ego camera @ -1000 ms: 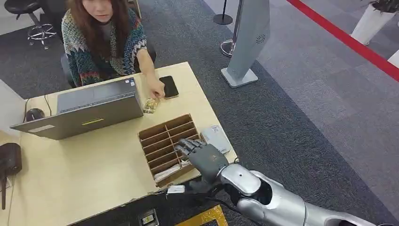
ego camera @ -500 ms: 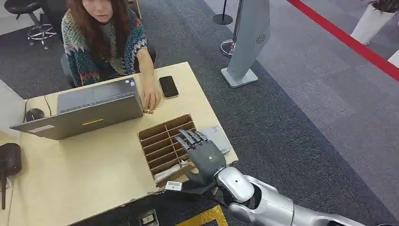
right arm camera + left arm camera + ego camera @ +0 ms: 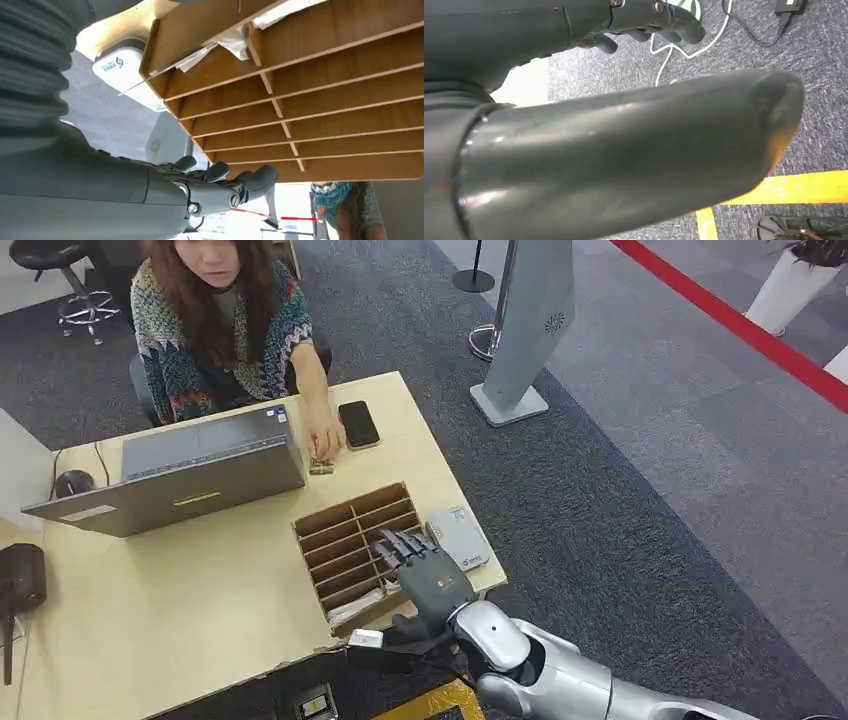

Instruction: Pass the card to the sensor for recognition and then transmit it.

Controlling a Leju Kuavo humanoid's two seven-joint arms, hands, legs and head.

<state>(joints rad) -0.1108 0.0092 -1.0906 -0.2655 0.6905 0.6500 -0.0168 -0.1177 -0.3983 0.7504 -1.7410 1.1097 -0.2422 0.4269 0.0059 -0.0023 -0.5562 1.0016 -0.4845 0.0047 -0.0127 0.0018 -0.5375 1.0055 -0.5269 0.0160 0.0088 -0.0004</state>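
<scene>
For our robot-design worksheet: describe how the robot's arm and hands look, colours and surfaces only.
The right arm has glossy silver rounded shells with dark gaps at the joints. The right hand is dark grey, with segmented fingers and small round screws at the knuckles, behind a grey ribbed cover. The left hand shows a thick, smooth, shiny grey thumb.

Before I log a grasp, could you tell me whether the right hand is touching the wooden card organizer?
Cannot tell. In the head view the right hand overlaps the wooden card organizer, hiding any contact; the right wrist view shows its fingers beside the slots, without plain contact or gap.

The robot's dark grey right hand (image 3: 425,575) hovers, fingers spread and empty, over the near right corner of the brown slotted wooden card rack (image 3: 340,540), beside the flat grey-white card sensor (image 3: 460,535).
</scene>
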